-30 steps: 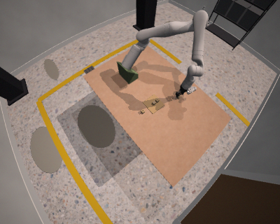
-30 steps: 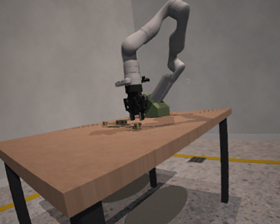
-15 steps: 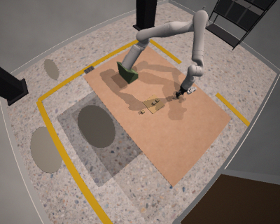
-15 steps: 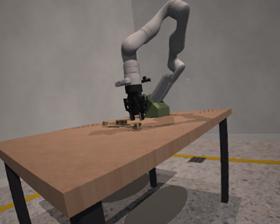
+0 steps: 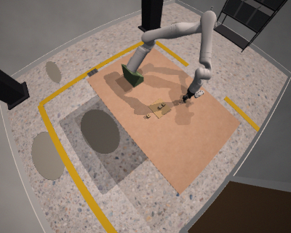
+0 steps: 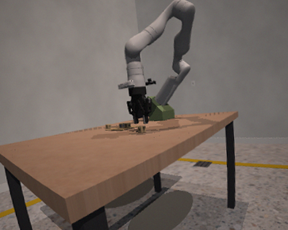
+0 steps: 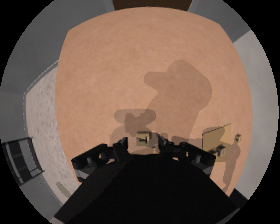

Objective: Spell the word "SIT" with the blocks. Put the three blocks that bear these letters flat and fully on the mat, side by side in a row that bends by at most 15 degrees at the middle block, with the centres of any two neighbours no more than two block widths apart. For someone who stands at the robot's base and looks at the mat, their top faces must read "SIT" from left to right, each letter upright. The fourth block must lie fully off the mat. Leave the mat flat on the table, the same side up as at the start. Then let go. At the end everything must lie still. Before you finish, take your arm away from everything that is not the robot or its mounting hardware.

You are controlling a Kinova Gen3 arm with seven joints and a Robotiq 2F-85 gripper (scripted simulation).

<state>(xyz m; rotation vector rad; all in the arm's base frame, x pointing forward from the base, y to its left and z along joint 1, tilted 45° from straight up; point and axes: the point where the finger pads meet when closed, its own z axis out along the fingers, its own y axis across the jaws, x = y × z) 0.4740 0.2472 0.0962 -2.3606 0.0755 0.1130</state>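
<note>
A lone small tan letter block (image 5: pixel 148 116) lies off the thin tan square mat (image 5: pixel 156 111), just left of it on the brown wooden surface (image 5: pixel 204 145). Two blocks (image 5: pixel 161 106) rest on the mat. To the right, the black pincer (image 5: pixel 186 97) hangs partly spread, straddling another tan block (image 7: pixel 143 141), apparently to grasp it; it is not clamped.

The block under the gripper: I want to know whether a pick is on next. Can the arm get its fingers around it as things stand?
Probably yes. The gripper hangs open just above the block, which shows between the fingers in the wrist view. Nothing stands beside it; the mat and its blocks lie off to one side.
</note>
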